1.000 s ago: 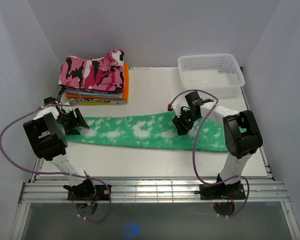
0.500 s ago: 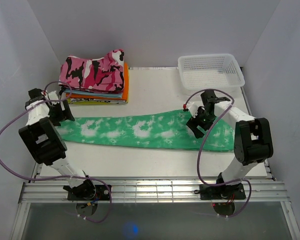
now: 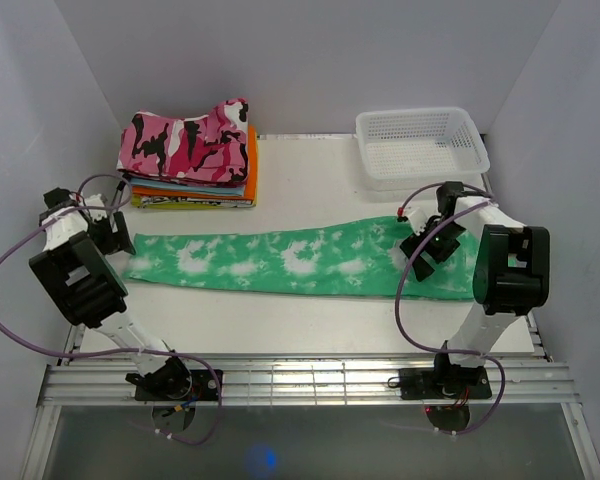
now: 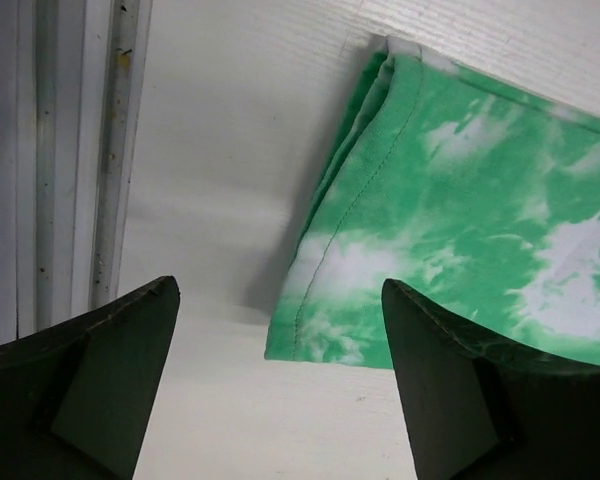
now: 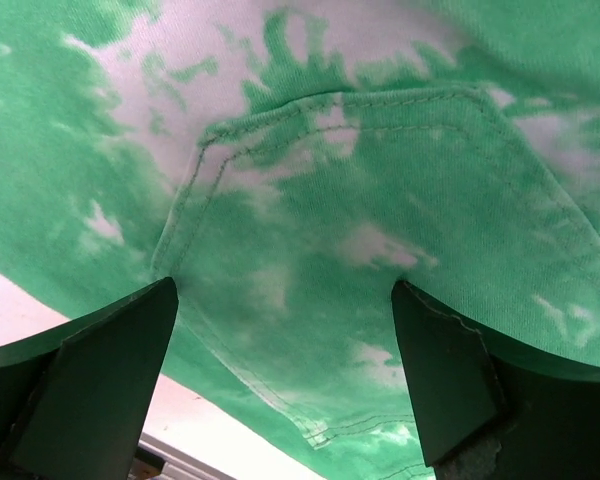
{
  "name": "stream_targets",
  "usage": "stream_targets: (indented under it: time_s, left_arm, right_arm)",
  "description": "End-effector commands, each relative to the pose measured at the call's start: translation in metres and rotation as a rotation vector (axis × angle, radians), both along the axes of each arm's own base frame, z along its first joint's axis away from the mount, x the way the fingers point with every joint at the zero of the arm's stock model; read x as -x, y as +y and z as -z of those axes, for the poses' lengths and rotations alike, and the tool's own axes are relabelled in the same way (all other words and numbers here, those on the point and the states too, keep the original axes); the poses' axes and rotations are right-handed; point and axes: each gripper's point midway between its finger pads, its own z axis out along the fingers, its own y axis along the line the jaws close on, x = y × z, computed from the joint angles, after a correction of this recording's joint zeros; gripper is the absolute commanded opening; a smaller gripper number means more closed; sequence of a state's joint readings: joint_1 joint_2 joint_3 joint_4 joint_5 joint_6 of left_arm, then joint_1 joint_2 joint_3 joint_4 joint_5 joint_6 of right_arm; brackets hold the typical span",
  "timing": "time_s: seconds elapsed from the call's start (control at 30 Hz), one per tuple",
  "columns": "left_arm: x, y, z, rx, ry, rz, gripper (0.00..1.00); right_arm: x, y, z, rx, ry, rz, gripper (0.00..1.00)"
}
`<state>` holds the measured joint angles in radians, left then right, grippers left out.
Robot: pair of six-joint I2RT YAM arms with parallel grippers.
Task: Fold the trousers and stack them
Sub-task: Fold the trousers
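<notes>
bare table (image 3: 310, 320) strip between arm bases and trousers (image 3: 290, 262) near edge. trousers flat, spanning table width. left gripper (image 4: 278, 290) jaws wide, holding nothing, over hem corner near left table edge. right gripper (image 5: 285, 290) wide, holding nothing, above back pocket (image 5: 380, 260). far: camouflage stack (image 3: 190, 145) left, basket (image 3: 420, 140) right, bare table between.

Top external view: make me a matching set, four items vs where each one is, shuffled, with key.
Items
1. trousers
2. basket
3. camouflage garment
4. right tool

Places
A. on top of the folded stack, far left
B. above the trousers' right end
C. far right corner of the table
D. flat across the table's width

Pairs: 1-D, 2-C, 3-A, 4-B
</notes>
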<state>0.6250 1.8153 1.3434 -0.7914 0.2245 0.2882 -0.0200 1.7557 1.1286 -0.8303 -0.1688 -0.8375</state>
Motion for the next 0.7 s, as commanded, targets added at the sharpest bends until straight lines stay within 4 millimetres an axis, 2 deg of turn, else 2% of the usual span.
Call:
stream_targets:
  time_s: [0.0, 0.03, 0.13, 0.2, 0.3, 0.37, 0.5, 0.53, 0.6, 0.67]
  left_arm:
    - [0.002, -0.008, 0.017, 0.045, 0.019, -0.001, 0.91]
    - [0.004, -0.012, 0.022, 0.068, 0.034, -0.008, 0.9]
    - [0.013, -0.02, 0.044, 0.12, 0.09, -0.032, 0.8]
    - [0.018, -0.027, 0.052, 0.15, 0.112, -0.045, 0.7]
    - [0.023, -0.04, 0.063, 0.204, 0.131, -0.048, 0.61]
    - [0.024, -0.047, 0.066, 0.231, 0.13, -0.043, 0.58]
    - [0.023, -0.063, 0.066, 0.312, 0.109, -0.048, 0.44]
    - [0.023, -0.065, 0.065, 0.325, 0.108, -0.058, 0.38]
    - [0.022, -0.068, 0.065, 0.346, 0.107, -0.061, 0.31]
    - [0.019, -0.065, 0.061, 0.338, 0.102, -0.061, 0.19]
  right_arm:
    - [0.002, 0.008, -0.009, -0.062, 0.063, 0.024, 0.94]
    - [-0.006, 0.011, -0.017, -0.074, 0.047, 0.03, 0.95]
    - [-0.013, 0.015, -0.03, -0.095, 0.043, 0.059, 0.96]
    - [-0.022, 0.017, -0.043, -0.107, 0.016, 0.066, 0.96]
    - [-0.031, 0.018, -0.058, -0.112, -0.019, 0.074, 0.96]
    - [-0.033, 0.017, -0.063, -0.105, -0.027, 0.08, 0.95]
    - [-0.034, 0.009, -0.065, -0.065, -0.04, 0.079, 0.95]
    - [-0.034, 0.006, -0.065, -0.062, -0.04, 0.086, 0.95]
    - [-0.036, 0.005, -0.066, -0.064, -0.043, 0.097, 0.95]
    - [-0.036, 0.005, -0.066, -0.071, -0.04, 0.106, 0.94]
